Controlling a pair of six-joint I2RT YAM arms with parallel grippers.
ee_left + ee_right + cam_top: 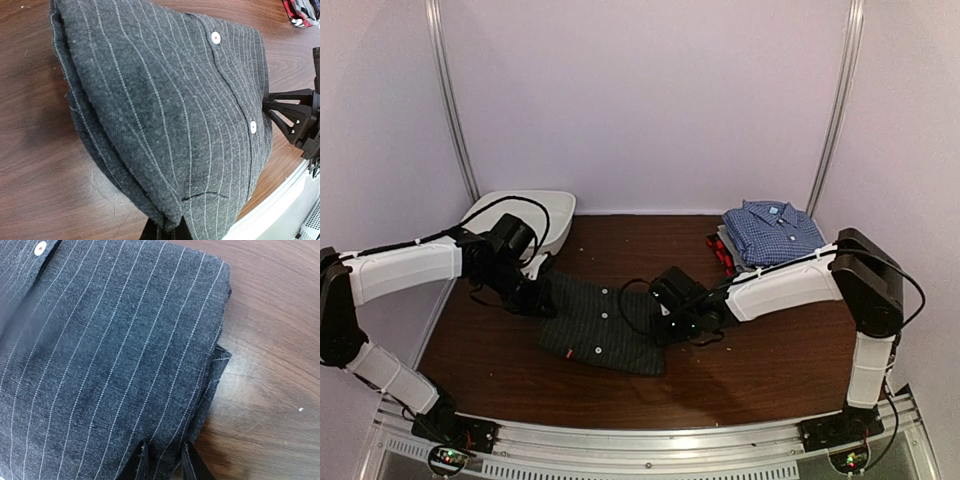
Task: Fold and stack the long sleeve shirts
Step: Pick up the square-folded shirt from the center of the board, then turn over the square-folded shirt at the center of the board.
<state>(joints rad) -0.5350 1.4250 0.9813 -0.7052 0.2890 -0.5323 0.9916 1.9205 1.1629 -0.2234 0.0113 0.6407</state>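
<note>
The left tool (167, 231) is pinching one folded edge of the black pinstriped shirt (165, 115), its fingers pressed together on the cloth. The right tool (165, 465) is straddling the opposite edge with its fingers narrowly apart; I cannot tell whether it is gripping. The shirt is lying folded on the table (750, 370), between both arms. A blue checked shirt (772, 232) is sitting atop a stack at the far right, well apart.

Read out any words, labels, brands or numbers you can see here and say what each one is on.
None can be read.
Neck label of the blue checked shirt: too small and blurred.
Small red mark at the edge of the black pinstriped shirt: too small to tell.
</note>
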